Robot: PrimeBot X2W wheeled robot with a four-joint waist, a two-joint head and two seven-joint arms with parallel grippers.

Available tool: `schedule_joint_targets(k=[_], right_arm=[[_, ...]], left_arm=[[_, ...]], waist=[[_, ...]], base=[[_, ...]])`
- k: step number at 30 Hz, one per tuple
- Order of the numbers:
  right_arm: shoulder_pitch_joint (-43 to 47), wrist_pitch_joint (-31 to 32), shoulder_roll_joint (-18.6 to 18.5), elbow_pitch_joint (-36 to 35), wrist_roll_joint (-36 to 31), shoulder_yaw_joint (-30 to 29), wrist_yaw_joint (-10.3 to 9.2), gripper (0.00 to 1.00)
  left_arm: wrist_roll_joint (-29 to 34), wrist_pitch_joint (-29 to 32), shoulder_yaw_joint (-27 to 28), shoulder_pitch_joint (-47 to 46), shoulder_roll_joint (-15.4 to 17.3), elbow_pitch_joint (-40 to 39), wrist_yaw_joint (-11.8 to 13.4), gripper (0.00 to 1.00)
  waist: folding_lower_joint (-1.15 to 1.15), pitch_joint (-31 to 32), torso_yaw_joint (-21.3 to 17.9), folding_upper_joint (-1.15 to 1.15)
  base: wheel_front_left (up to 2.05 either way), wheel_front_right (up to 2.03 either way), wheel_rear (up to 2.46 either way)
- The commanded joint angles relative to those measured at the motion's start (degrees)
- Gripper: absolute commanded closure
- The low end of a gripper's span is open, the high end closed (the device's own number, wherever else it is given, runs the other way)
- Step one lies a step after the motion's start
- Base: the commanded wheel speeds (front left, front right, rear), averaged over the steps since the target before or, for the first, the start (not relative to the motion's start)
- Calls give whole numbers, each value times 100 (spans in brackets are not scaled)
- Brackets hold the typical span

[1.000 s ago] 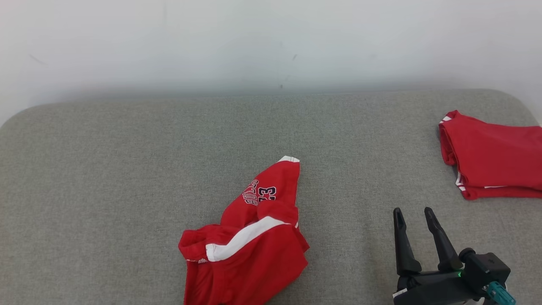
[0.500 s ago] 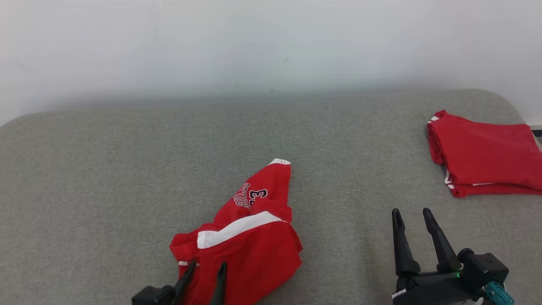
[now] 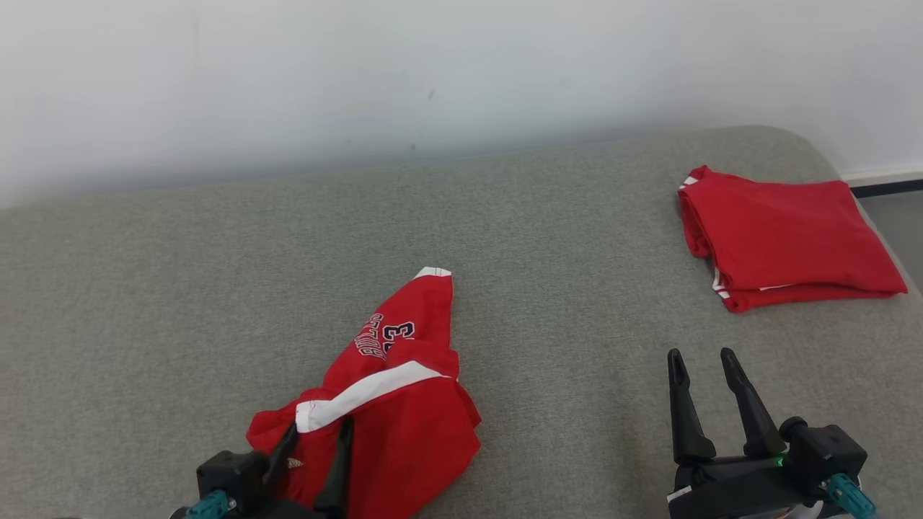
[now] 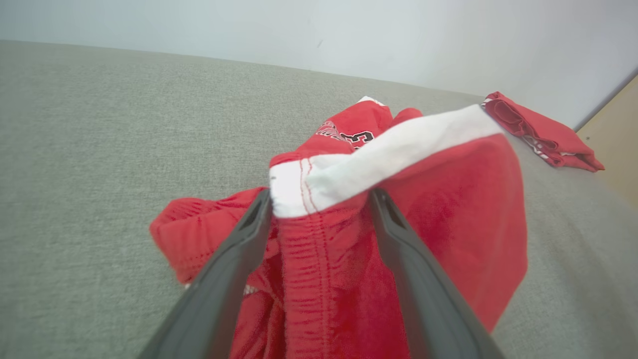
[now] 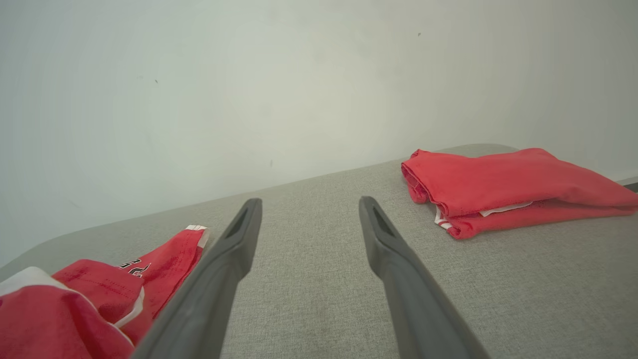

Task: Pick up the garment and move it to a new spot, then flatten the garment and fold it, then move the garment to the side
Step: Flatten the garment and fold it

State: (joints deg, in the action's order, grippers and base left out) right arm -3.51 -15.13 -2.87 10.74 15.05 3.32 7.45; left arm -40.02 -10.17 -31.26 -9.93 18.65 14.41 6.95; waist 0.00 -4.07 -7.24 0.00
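A crumpled red garment (image 3: 393, 411) with a white stripe and dark lettering lies on the grey padded surface (image 3: 180, 288), near the front and left of middle. My left gripper (image 3: 320, 427) is at the garment's near edge. It is open, one finger on each side of the bunched waistband, which the left wrist view shows between the fingers of the left gripper (image 4: 320, 197). The red cloth (image 4: 448, 199) bulges to the right of them. My right gripper (image 3: 700, 355) hovers open over bare surface at the lower right, with nothing between its fingers (image 5: 394, 259).
A second red garment (image 3: 782, 231), folded flat, lies at the far right of the surface, close to its rounded edge. A pale wall runs along the back. A strip of floor and a dark baseboard (image 3: 883, 187) show beyond the right edge.
My left gripper has come up into the head view and stands open around the garment's waistband. The whole picture has slid left, so the camera turned. The right gripper holds its pose.
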Motion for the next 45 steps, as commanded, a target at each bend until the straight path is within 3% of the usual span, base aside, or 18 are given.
schedule_joint_targets(k=[1,2,3,4,5,18,29,36,45], right_arm=[[-17,-3,-3,13,-10,-3,4,0],[-13,-3,-2,17,-7,23,4,0],[-4,-3,-3,16,-3,25,4,0],[5,-3,-3,11,3,19,4,0],[16,-3,-4,7,12,11,4,0],[185,-3,-2,33,82,-8,4,0],[360,-3,-3,32,153,24,3,0],[301,-3,-4,92,113,54,4,0],[170,-3,-5,369,84,143,4,0]], left_arm=[[-104,-11,7,-79,-12,64,-48,0],[-71,6,-5,-103,5,102,-88,1],[-75,-13,-12,-131,-7,119,-116,62],[-126,-69,19,-161,-49,116,-153,89],[-150,-100,52,-175,-67,111,-180,100],[91,-33,301,-671,475,-685,-84,100],[-259,589,72,693,791,-2251,263,100],[-235,525,17,1401,938,-1940,545,100],[-472,293,-87,1422,626,-745,216,100]], waist=[[0,-28,-53,0],[0,-23,-80,0],[0,-19,-94,0],[0,-13,-103,0],[0,-3,-108,0],[0,302,258,0],[0,370,735,0],[0,303,962,0],[0,256,1081,0]], base=[[0,0,0],[0,0,0],[0,0,0],[0,0,0],[0,0,0],[0,0,0],[0,0,0],[0,0,0],[0,0,0]])
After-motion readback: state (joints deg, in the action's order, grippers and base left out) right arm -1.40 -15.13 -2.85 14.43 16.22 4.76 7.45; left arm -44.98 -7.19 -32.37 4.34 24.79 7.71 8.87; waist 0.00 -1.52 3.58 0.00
